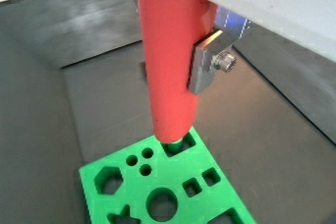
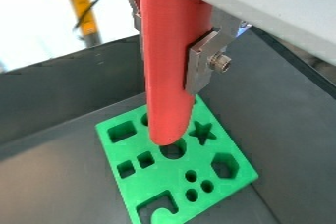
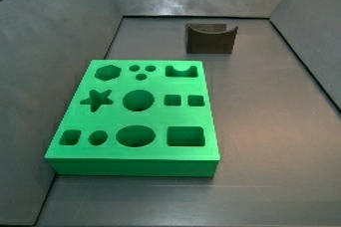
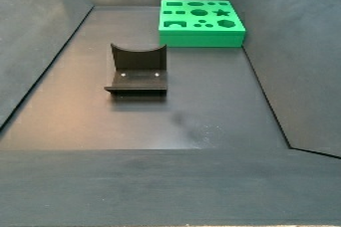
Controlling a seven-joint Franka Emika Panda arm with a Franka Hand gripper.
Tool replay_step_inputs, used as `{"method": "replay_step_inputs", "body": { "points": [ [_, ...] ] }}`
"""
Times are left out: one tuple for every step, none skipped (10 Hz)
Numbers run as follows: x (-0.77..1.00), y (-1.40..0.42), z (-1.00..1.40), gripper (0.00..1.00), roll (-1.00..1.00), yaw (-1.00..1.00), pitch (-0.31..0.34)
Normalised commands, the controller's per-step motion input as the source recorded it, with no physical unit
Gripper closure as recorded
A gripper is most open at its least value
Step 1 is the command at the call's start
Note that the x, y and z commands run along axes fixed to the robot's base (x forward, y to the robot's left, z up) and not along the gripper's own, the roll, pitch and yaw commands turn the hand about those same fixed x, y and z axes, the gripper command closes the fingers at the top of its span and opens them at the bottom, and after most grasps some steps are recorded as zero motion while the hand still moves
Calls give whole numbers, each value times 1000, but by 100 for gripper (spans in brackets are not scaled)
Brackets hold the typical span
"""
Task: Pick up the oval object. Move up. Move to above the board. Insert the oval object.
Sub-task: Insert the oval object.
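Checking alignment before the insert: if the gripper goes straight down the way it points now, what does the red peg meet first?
Probably the board: the oval object, held in the gripper, hangs over one of its holes; exact alignment is unclear.

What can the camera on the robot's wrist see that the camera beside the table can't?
Only the wrist views show the red oval peg almost whole, clamped in the hand between a silver finger and one hidden behind the peg, with its lower end hanging above the board. Only the side view shows the dark fixture standing alone on the floor, apart from the board; the hand is out of that picture, but the peg's lower end shows at its top edge. Both show the green board with its star, round and square holes, all empty.
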Motion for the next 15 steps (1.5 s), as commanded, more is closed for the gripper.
{"method": "replay_step_inputs", "body": {
  "points": [
    [0, 0, 0, 100, 0, -1000, -4],
    [0, 0, 0, 100, 0, -1000, -4],
    [0, 0, 40, 100, 0, -414, 0],
    [0, 17, 0, 100, 0, 0, 0],
    [-134, -246, -237, 100, 0, -89, -110],
    [-26, -326, -277, 100, -31, 0, -143],
    [0, -423, -186, 100, 0, 0, -111],
    [0, -386, -146, 100, 0, 0, -84],
    [0, -386, -143, 100, 0, -97, -79],
    [0, -366, -280, 100, 0, -189, -100],
    [0, -357, -394, 100, 43, -200, -89],
    [-20, -406, -509, 100, 97, -194, -89],
    [-14, -386, -497, 100, 104, -140, -77],
    [-100, -314, -343, 100, 104, -91, -44],
    [-129, -306, -369, 100, 144, -17, -44]
  ]
}}
